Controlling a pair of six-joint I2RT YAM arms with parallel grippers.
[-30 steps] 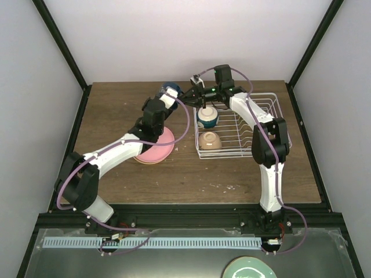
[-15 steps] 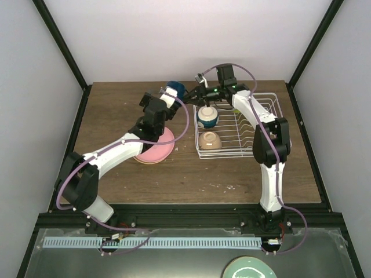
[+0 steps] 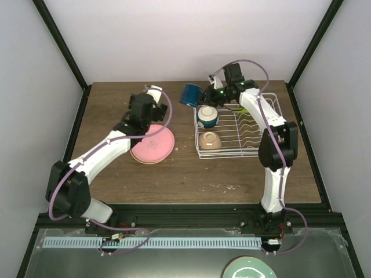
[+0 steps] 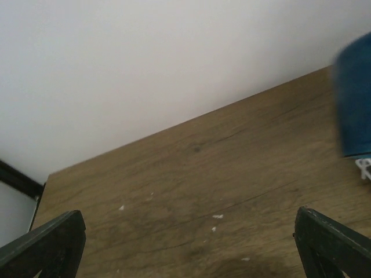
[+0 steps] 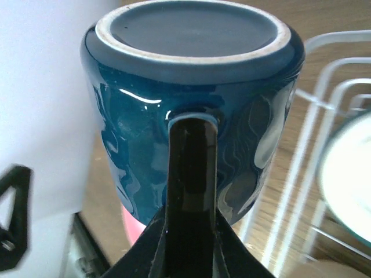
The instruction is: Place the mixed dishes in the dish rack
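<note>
The dark blue mug (image 3: 189, 94) hangs above the table just left of the white wire dish rack (image 3: 273, 119), bottom turned toward the right wrist camera (image 5: 191, 87). My right gripper (image 3: 204, 95) is shut on its handle (image 5: 191, 220). My left gripper (image 3: 152, 94) stands open to the left of the mug and apart from it, with nothing between its fingers (image 4: 43, 246); the mug (image 4: 355, 95) shows at that view's right edge. A teal bowl and a tan bowl sit in the rack's left end. A pink plate (image 3: 153, 143) lies on a stack on the table.
A pale teal plate (image 3: 250, 268) lies below the table's front edge, near the arm bases. Rack wires (image 5: 324, 87) run close to the right of the mug. Bare wood (image 3: 116, 110) lies at the back left; walls enclose the table's back and sides.
The left gripper opened, let go of the mug and drew back to the left. The right gripper kept the mug by its handle and shifted it slightly right.
</note>
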